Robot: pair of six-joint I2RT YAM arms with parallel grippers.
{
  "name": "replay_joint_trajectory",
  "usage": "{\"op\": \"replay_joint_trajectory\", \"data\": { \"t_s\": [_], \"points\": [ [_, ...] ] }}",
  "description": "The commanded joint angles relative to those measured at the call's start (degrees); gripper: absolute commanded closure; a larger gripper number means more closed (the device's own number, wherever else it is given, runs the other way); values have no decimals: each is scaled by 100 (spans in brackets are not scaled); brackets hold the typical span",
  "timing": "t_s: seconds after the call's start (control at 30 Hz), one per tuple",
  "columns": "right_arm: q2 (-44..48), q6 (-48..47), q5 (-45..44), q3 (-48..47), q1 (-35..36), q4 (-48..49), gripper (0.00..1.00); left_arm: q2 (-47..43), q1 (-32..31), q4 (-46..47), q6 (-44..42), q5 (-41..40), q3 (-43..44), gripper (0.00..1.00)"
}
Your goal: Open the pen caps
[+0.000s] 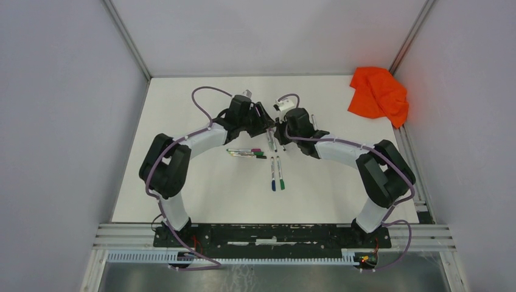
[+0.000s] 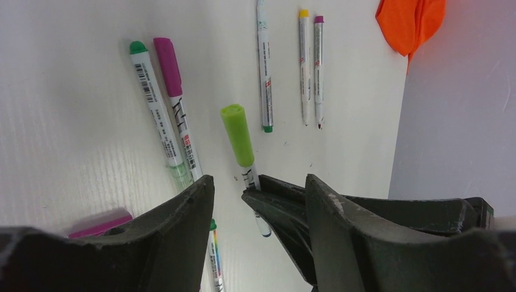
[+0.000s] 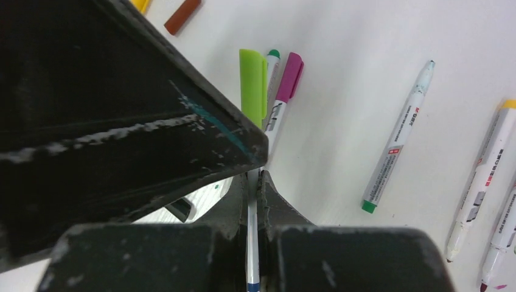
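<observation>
Lime cap offered up between the two arms, not yet taken.

Right gripper [image 3: 254, 179] is clamped tight on the thin white barrel [image 3: 252, 243] of one pen. The lime cap [image 2: 237, 134] juts out free beyond its fingertips, over the table [image 2: 61, 121]. Left gripper [image 2: 258, 182] is roughly half open and empty, jaws either side of the right's tips and short of the cap. The cap looks light, rigid, slick and probably friction-fitted. Best pinched mid-length and pulled straight along the barrel, since the slim barrel may slip or pivot. Other pens [image 2: 168, 67] lie nearby.

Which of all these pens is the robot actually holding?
The lime-capped pen: the right gripper is shut on its barrel, while the other pens lie loose.
</observation>
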State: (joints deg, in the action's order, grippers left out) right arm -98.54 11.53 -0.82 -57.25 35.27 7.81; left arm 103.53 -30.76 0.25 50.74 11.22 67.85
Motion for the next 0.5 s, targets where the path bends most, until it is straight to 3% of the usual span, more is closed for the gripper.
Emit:
{"op": "replay_joint_trajectory", "data": {
  "t_s": [0.0, 0.23, 0.47],
  "points": [
    [318, 72, 64, -1, 88, 315, 100, 76, -25, 239, 283, 74, 258, 38],
    [548, 65, 69, 173, 183, 320, 100, 234, -20, 169, 296, -103, 387, 40],
    [693, 79, 205, 359, 239, 396, 100, 308, -12, 141, 287, -192, 531, 50]
  ]
}}
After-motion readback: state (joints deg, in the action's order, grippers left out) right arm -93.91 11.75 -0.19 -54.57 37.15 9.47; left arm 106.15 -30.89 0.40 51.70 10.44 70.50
